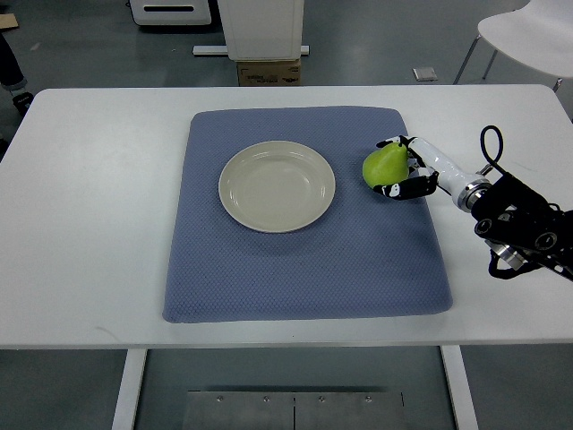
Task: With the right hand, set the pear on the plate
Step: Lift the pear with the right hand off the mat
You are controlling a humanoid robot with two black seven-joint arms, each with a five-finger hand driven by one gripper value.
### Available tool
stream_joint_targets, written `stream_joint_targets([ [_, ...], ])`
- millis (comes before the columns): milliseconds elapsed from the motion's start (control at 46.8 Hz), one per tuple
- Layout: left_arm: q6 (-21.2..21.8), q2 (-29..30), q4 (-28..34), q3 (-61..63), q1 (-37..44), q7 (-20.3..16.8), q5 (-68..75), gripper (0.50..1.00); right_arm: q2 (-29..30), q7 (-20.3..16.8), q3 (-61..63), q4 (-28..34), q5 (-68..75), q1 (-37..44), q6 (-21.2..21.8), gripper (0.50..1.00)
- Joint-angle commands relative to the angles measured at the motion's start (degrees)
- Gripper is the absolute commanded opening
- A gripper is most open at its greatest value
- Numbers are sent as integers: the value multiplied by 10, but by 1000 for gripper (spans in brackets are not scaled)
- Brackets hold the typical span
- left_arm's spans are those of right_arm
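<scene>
White bench (81, 233) spanning the view, with a blue-grey quilted mat (304, 269) laid across its middle. On the mat, slightly left of its centre and toward the far side, 1 round cream plate (277, 186), bare inside. To the right of the plate, still on the mat near its right edge, 1 green pear (384, 166), well clear of the plate rim and not touching it.

Right robot hand (403, 167) reaching in from the right edge, white-shelled with black finger joints, wrapped around the pear's right side: fingers (391, 142) curling over the far side of the fruit, others (394, 190) hooking round the near side, so clamped on the pear. Whether the pear rests on the mat or sits just lifted off it cannot be told from this steep angle. Behind the hand, a white forearm section leading to a black wrist assembly with a looped black cable (491, 148), lying over the bare bench to the right of the mat.

No left arm in the picture.

Beyond the far edge of the bench, grey floor with a cardboard box (268, 72) under a white cabinet (261, 27), plus a white chair (528, 36) at the far right corner. Below the near edge, 2 white bench legs and a metal plate (294, 410) on the floor.
</scene>
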Motion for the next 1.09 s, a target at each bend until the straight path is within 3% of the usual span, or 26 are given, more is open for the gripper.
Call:
stream_joint_targets([
  [0, 0, 0, 0, 0, 0, 0, 0, 1000, -2, 3, -3, 0, 3, 2, 0, 500],
  [278, 0, 0, 0, 0, 0, 0, 0, 1000, -45, 6, 13, 2, 7, 24, 6, 500],
  [620, 0, 0, 0, 0, 0, 0, 0, 1000, -97, 6, 57, 2, 14, 59, 69, 500],
  [791, 0, 0, -1, 0, 0, 0, 0, 1000, -85, 6, 57, 7, 14, 60, 71, 500],
  [1068, 0, 0, 0, 0, 0, 0, 0, 1000, 4, 2, 57, 8, 14, 82, 75, 500],
])
